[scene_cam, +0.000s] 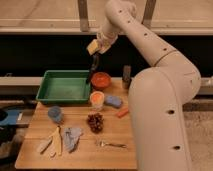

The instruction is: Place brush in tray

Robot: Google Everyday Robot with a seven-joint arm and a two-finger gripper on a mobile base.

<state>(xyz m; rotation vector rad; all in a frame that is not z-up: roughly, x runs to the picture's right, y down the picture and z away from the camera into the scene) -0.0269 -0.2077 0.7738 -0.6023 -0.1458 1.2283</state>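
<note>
The arm arches over from the right, its gripper (94, 63) clamped on the brush (91, 76), which hangs over the right rim of the tray (64, 73) by the back edge of the worktop (80, 152).

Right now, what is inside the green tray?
The tray shows only bare green floor. The claw holds the brush above the tray's right rim, hiding a small part of that corner.
</note>
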